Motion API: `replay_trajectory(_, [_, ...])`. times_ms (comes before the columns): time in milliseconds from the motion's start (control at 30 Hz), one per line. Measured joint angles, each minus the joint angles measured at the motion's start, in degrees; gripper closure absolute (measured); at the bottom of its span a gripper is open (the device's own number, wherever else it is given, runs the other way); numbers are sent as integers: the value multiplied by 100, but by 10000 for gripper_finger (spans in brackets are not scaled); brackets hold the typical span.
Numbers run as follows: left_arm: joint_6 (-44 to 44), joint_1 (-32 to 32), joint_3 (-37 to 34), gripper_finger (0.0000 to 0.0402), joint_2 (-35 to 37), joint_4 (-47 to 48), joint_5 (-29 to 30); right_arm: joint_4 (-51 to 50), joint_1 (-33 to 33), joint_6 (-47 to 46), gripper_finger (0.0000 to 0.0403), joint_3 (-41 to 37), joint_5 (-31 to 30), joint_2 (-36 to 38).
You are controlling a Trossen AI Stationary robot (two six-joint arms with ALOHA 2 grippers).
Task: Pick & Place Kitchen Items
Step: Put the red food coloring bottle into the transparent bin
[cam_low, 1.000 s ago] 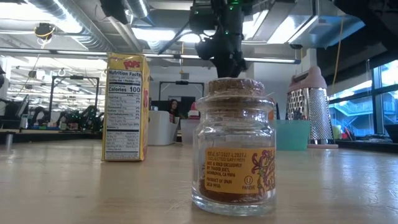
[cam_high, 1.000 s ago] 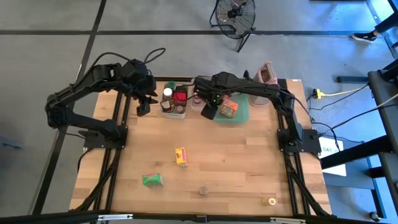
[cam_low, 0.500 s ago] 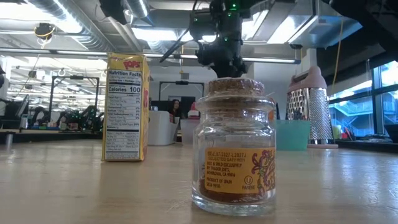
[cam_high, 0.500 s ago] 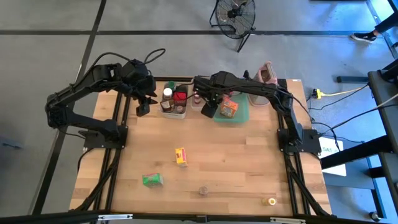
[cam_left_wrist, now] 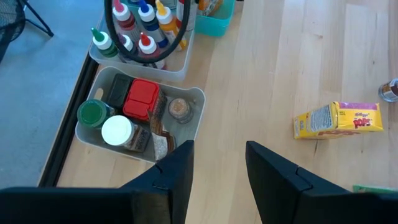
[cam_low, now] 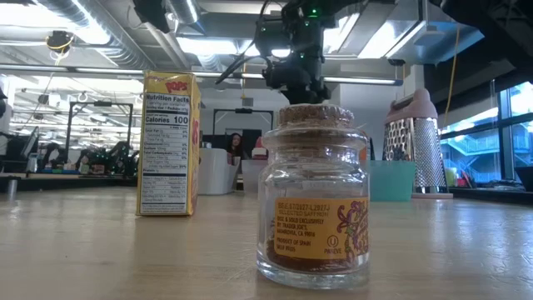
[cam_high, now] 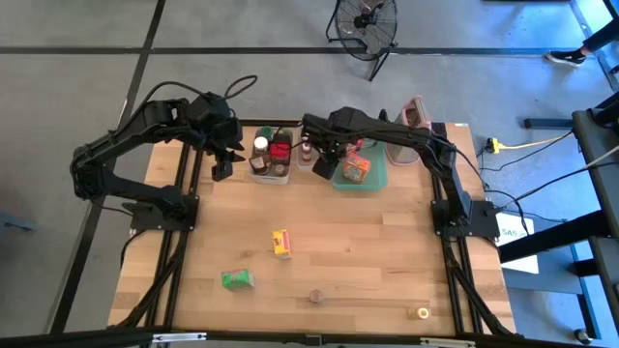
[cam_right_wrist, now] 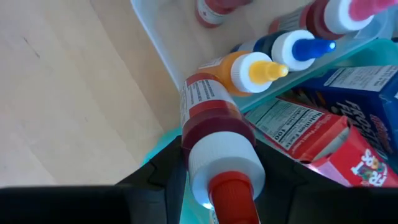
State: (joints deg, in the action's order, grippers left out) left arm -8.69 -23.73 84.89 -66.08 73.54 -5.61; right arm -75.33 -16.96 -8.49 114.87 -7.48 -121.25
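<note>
The right tool (cam_right_wrist: 214, 186) is clenched on a red bottle (cam_right_wrist: 214, 140), carried above the clear tub (cam_right_wrist: 174, 46) of small bottles, probably for dropping in. The left tool (cam_left_wrist: 217, 168), part open and empty, waits just beside the jar tub (cam_left_wrist: 193, 102).
</note>
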Motion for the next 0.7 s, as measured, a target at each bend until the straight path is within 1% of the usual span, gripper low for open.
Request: replay_trajectory(700, [57, 0, 1, 260, 0, 0, 0, -101, -22, 0, 261, 1, 25, -71])
